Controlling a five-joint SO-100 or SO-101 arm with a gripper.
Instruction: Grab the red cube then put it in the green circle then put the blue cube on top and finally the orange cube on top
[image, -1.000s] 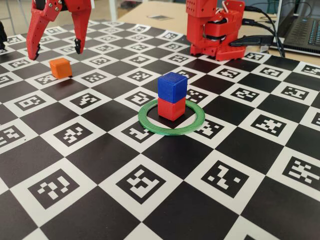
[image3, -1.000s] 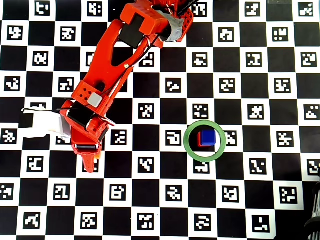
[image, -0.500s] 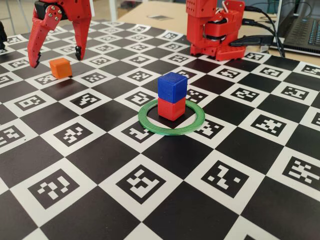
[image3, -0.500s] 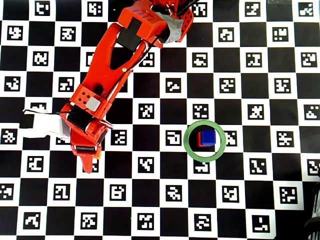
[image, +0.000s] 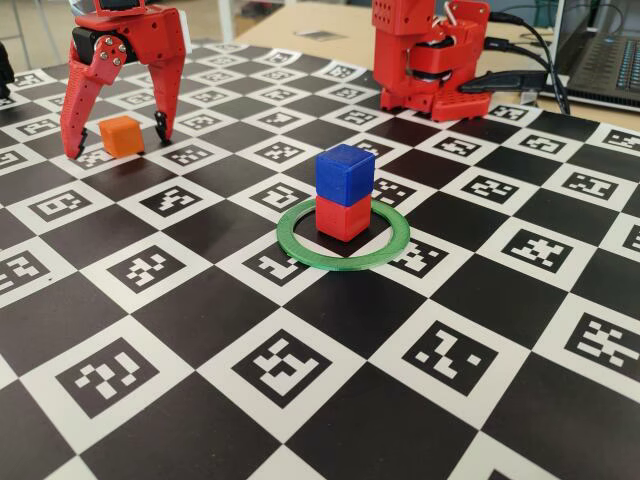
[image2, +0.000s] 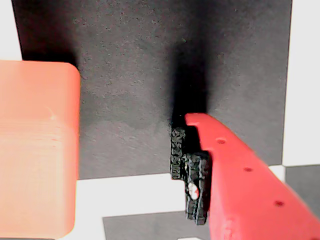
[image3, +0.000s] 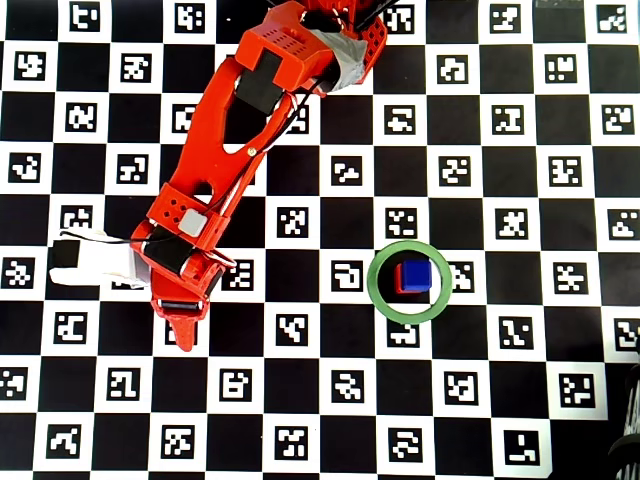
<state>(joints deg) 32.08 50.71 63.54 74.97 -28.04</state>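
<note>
Claw (image: 115, 142) — around one orange cube (image: 121, 135)

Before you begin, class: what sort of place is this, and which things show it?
Likely a robotics lab or hobby bench: a checkerboard mat printed with coded markers, a red arm, and a laptop beside it.

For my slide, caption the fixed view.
Open jaws straddle the orange cube; blue cube sits atop red cube inside green ring.
</note>
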